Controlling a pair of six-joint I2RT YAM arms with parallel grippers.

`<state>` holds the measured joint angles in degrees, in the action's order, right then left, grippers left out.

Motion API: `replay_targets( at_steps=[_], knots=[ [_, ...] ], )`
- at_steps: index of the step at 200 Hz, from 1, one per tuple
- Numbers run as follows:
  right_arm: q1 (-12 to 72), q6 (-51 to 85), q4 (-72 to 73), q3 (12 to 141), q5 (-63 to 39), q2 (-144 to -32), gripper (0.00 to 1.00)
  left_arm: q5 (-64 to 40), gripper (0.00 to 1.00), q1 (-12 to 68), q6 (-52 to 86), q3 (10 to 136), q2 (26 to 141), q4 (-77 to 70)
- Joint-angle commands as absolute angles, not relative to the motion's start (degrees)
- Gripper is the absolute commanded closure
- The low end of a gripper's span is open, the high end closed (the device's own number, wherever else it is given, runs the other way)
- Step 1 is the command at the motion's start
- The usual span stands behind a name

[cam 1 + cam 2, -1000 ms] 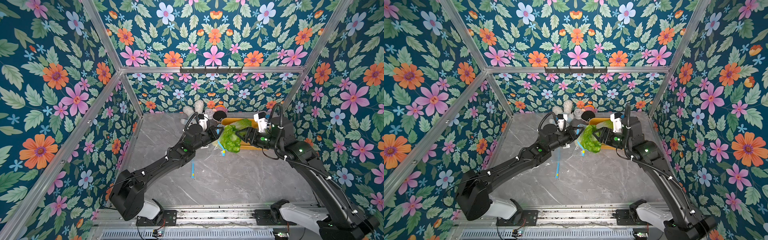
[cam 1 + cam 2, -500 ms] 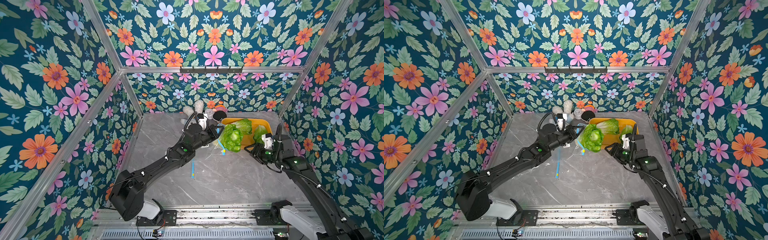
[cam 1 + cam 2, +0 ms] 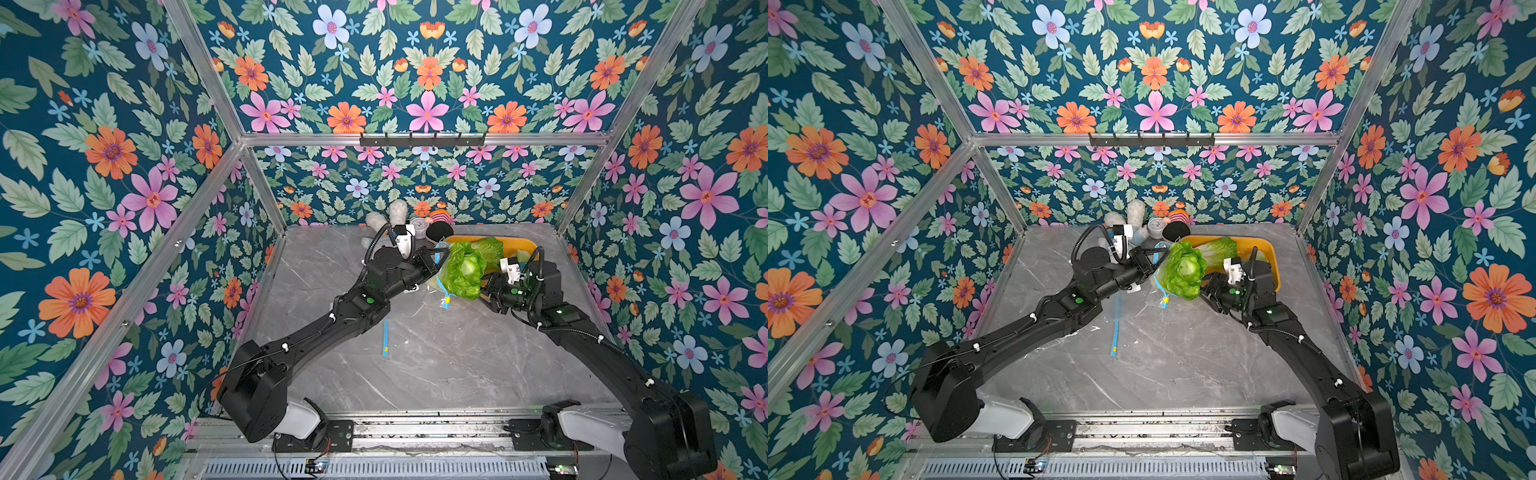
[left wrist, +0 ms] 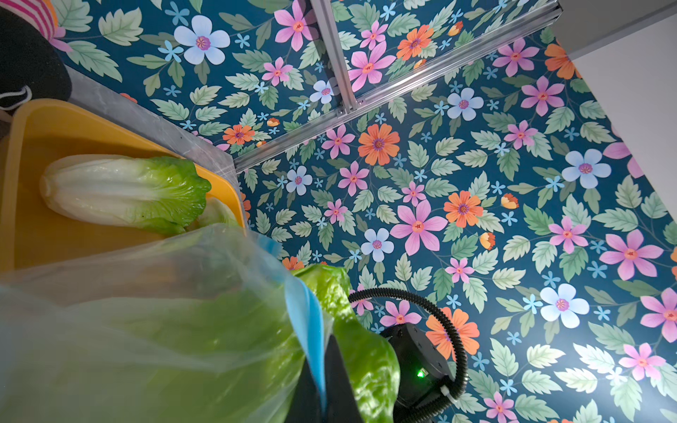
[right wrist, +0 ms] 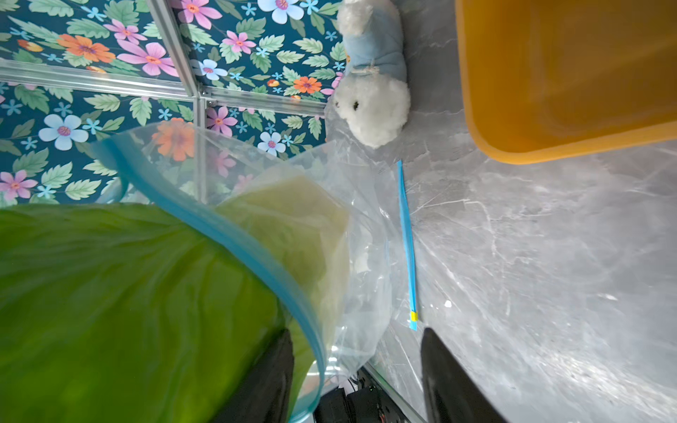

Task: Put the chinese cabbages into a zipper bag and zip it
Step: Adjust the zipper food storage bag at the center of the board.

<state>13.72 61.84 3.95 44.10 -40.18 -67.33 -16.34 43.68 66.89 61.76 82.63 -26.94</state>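
Floral-papered walls point(image 3: 124, 174) box in a grey marble counter point(image 3: 436, 374). Left claw point(image 3: 435, 261) is clenched on the blue zip rim of a clear zipper bag point(image 4: 154, 285), holding the mouth up near the back of the counter. One cabbage point(image 3: 463, 272) sits in that bag, pale end deep inside and crinkly green leaves poking out past the rim; it is plain in both top views. Right claw point(image 5: 355, 331) is just beside the bag on the near right, jaws apart and grasping nothing. One finger point(image 5: 263, 377) is right by the rim and leaves, contact not clear; the other stands over bare counter. Yellow tray point(image 3: 517, 244) sits at the back right, just behind the bag. A second cabbage point(image 4: 121, 190) lies on its side in the tray. A third cabbage point(image 3: 521, 257) is beside it, mostly hidden by the right arm. A spare bag point(image 3: 385, 337) lies flat on the counter under the left arm, marked by its blue strip. White plush toy point(image 5: 373, 99) lies by the back wall, left of the tray.
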Motion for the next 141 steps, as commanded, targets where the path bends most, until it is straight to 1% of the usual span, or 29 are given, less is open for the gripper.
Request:
replay_targets(
  at_steps=[1, 17, 73, 94, 115, 141],
  knots=[
    [14.2, 65.4, 12.2, 44.0, -41.2, -68.3, 0.46, -17.6, 1.00, 43.6, 68.1, 62.0, 82.3, -30.6],
    [14.5, 65.6, 13.4, 44.0, -40.7, -69.0, 0.50, -17.9, 1.00, 43.6, 68.4, 62.1, 82.3, -30.8],
    [16.0, 69.0, 21.4, 42.4, -39.9, -70.4, 0.55, -18.2, 1.00, 43.7, 71.3, 61.6, 82.4, -32.9],
    [16.2, 69.5, 22.5, 41.7, -39.8, -70.3, 0.59, -17.3, 1.00, 43.7, 74.1, 60.1, 82.0, -35.0],
    [16.2, 71.2, 26.2, 40.0, -40.4, -69.8, 0.61, -15.9, 1.00, 43.7, 77.5, 58.4, 81.8, -37.2],
    [16.2, 70.9, 25.9, 38.6, -40.6, -67.7, 0.61, -14.1, 1.00, 43.7, 79.2, 57.0, 81.5, -38.2]
  ],
)
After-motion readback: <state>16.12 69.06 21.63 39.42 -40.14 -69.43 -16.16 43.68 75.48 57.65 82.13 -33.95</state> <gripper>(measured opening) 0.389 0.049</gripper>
